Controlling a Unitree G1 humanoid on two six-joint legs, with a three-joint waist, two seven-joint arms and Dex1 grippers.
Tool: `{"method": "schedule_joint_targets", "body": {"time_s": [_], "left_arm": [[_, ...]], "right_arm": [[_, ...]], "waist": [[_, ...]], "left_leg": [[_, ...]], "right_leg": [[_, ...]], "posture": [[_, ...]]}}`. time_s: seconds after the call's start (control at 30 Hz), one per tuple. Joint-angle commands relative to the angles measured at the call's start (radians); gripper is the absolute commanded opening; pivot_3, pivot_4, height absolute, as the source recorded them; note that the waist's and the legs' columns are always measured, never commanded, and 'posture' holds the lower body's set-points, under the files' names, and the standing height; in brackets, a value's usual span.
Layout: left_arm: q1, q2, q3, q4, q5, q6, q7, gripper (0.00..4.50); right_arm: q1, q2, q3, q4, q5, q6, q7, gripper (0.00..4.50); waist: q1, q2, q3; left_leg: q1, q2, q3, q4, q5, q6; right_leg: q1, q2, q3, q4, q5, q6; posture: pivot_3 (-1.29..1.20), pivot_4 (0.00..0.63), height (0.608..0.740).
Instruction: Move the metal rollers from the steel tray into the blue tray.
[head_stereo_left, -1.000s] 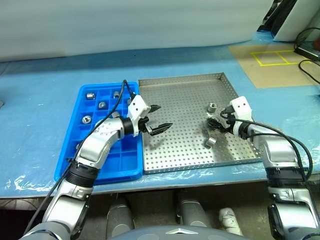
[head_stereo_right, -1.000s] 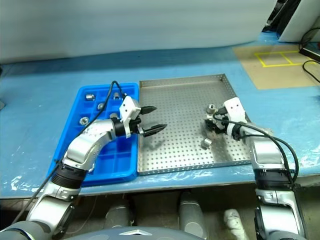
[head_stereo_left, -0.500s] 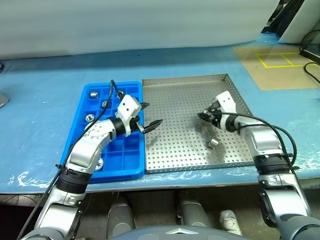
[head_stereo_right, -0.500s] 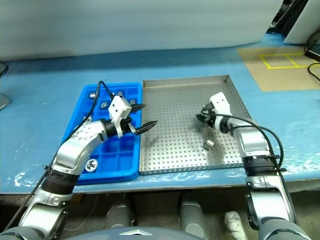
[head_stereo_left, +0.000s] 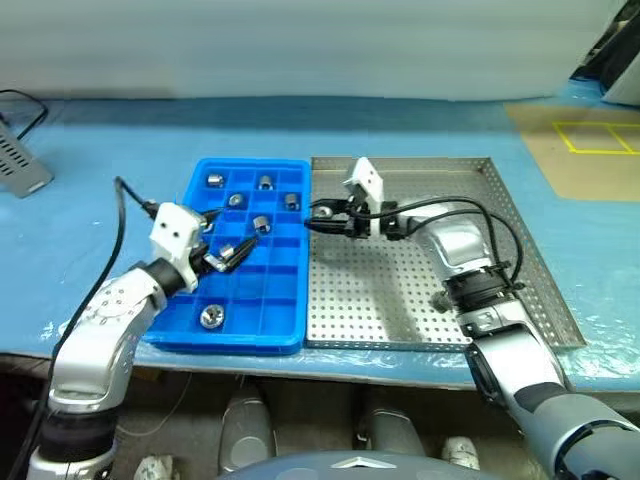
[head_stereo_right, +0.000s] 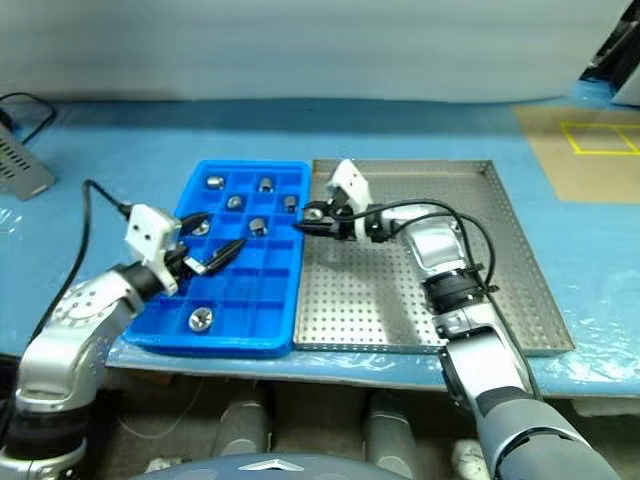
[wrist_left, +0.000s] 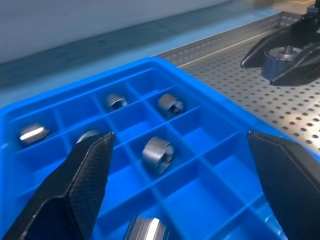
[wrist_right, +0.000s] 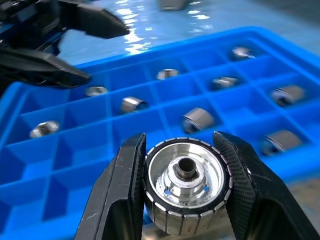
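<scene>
My right gripper (head_stereo_left: 322, 216) is shut on one of the metal rollers (wrist_right: 186, 192), a shiny ribbed cylinder with a hollow centre. It is held above the seam between the steel tray (head_stereo_left: 400, 290) and the blue tray (head_stereo_left: 232, 342). Several more rollers lie in the blue tray's compartments, such as one at the back (head_stereo_left: 265, 182) and one near the front (head_stereo_left: 211, 316). My left gripper (head_stereo_left: 232, 250) hangs open and empty over the blue tray's left half, fingers (wrist_left: 85, 185) spread wide and pointing toward the right gripper.
Both trays sit side by side on a blue-covered table. A grey box with a cable (head_stereo_left: 20, 170) lies at the far left. A tan board with yellow tape (head_stereo_left: 590, 150) lies at the far right.
The view has swung left. My right gripper closed on a roller in the steel tray, lifted it and carried it left to the blue tray's edge. The left arm pulled back left over the blue tray.
</scene>
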Motion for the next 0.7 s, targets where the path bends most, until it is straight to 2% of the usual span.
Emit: {"method": "schedule_joint_targets", "body": {"time_s": [0.03,0.27,0.47,0.53,0.57,0.7], "left_arm": [[0.083,-0.003,0.075,-0.133,-0.003,0.005,0.059,4.50],[0.181,-0.002,0.163,-0.242,-0.023,0.037,0.115,4.50],[0.191,0.002,0.137,-0.253,-0.012,0.043,0.137,4.50],[0.172,-0.003,0.101,-0.247,-0.011,0.046,0.140,4.50],[0.160,-0.004,0.083,-0.239,-0.008,0.045,0.141,4.50],[0.085,-0.009,0.001,-0.175,0.000,0.033,0.125,4.50]], "right_arm": [[-0.051,0.038,0.048,0.046,-0.003,-0.105,0.107,1.68],[-0.082,0.099,0.131,0.186,-0.075,-0.261,0.194,1.68],[-0.109,0.151,0.122,0.288,-0.107,-0.321,0.173,1.68],[-0.117,0.165,0.110,0.303,-0.107,-0.314,0.155,2.41],[-0.118,0.168,0.107,0.306,-0.107,-0.312,0.151,2.60],[-0.106,0.156,0.083,0.293,-0.114,-0.318,0.095,3.87]], "waist": [[0.020,0.000,0.000],[0.076,-0.001,0.000],[0.099,0.000,0.000],[0.102,0.000,0.000],[0.102,0.000,0.000],[0.099,0.000,0.001]], "left_leg": [[0.000,0.000,0.000,0.000,0.000,0.000],[-0.001,0.002,-0.005,-0.001,0.001,-0.002],[-0.002,0.004,-0.007,-0.002,0.002,-0.003],[-0.002,0.004,-0.007,-0.003,0.002,-0.003],[-0.002,0.004,-0.007,-0.003,0.002,-0.004],[-0.002,0.004,-0.008,-0.003,0.002,-0.004]], "right_leg": [[0.000,0.000,0.000,0.000,0.000,0.000],[0.001,0.000,0.000,0.000,0.000,0.000],[0.000,0.001,-0.001,0.000,0.000,0.001],[0.001,0.001,-0.001,0.000,0.000,0.001],[0.001,0.001,-0.001,0.000,0.000,0.001],[0.001,0.002,-0.001,0.000,0.000,0.001]], "posture": [[0.40,0.150,0.740],[0.50,0.150,0.740],[0.50,0.150,0.740],[0.48,0.150,0.740],[0.47,0.150,0.740],[0.37,0.150,0.740]]}}
